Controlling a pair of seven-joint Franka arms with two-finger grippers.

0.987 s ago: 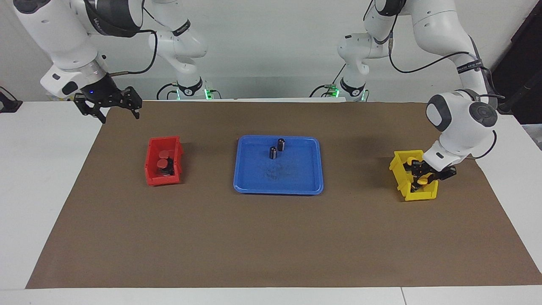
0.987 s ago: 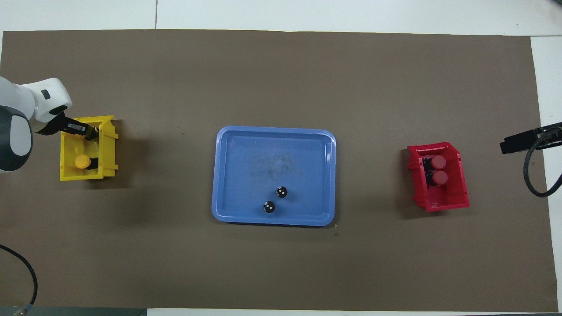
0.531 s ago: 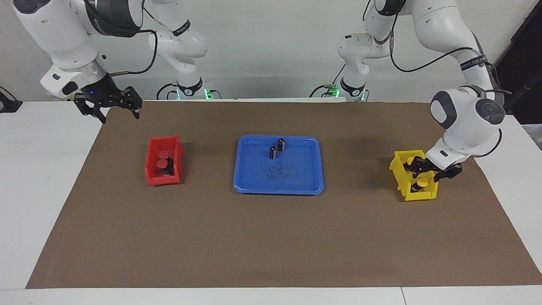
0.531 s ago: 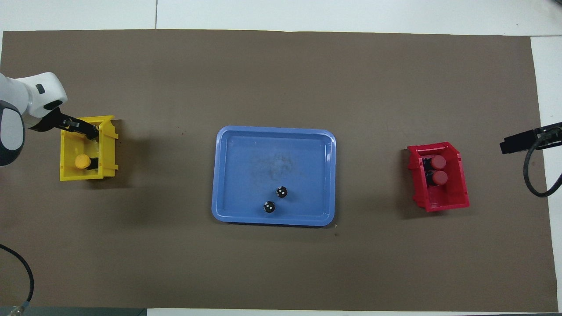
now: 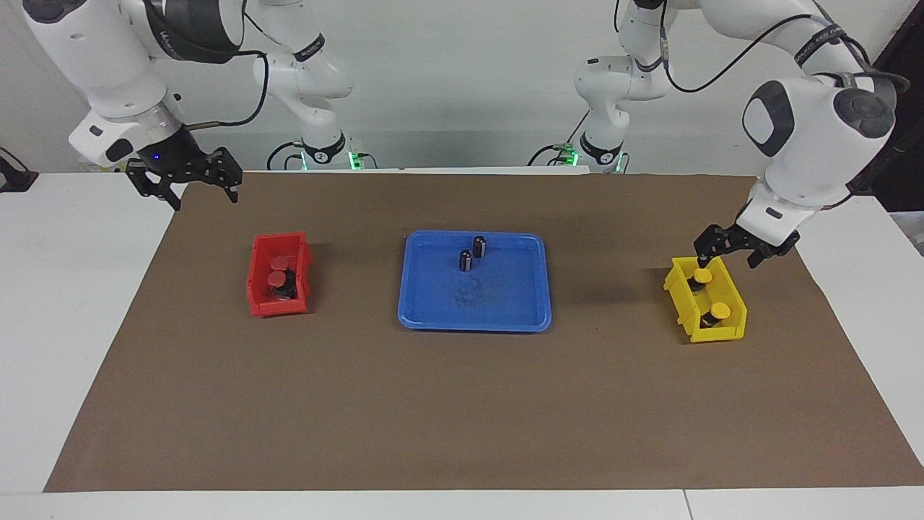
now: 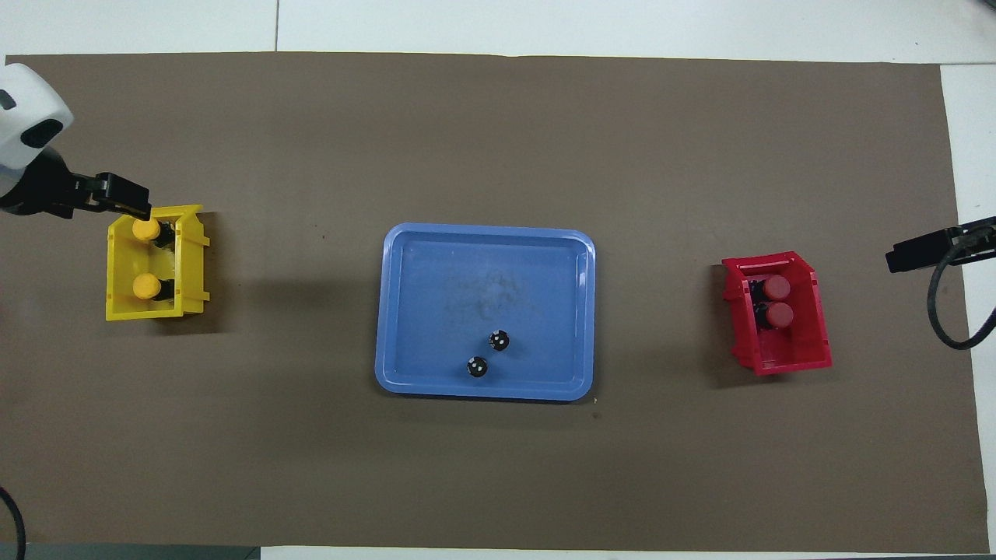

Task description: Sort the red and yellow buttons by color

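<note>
Two yellow buttons (image 5: 702,276) (image 5: 718,311) stand in the yellow bin (image 5: 678,297) at the left arm's end of the mat, and show in the overhead view as caps (image 6: 145,229) (image 6: 145,286). My left gripper (image 5: 725,258) hangs open and empty just over the bin's end farther from the robots. Two red buttons (image 5: 278,262) (image 5: 276,278) sit in the red bin (image 5: 256,289) toward the right arm's end. My right gripper (image 5: 203,198) waits open and empty above that end of the mat.
A blue tray (image 5: 404,318) lies mid-mat between the bins, with two dark capless cylinders (image 5: 465,260) (image 5: 479,246) standing in its part nearer the robots. A brown mat (image 5: 462,412) covers most of the white table.
My left gripper opened, let go of a yellow button in the yellow bin, and rose up out of the bin. The right arm has not moved.
</note>
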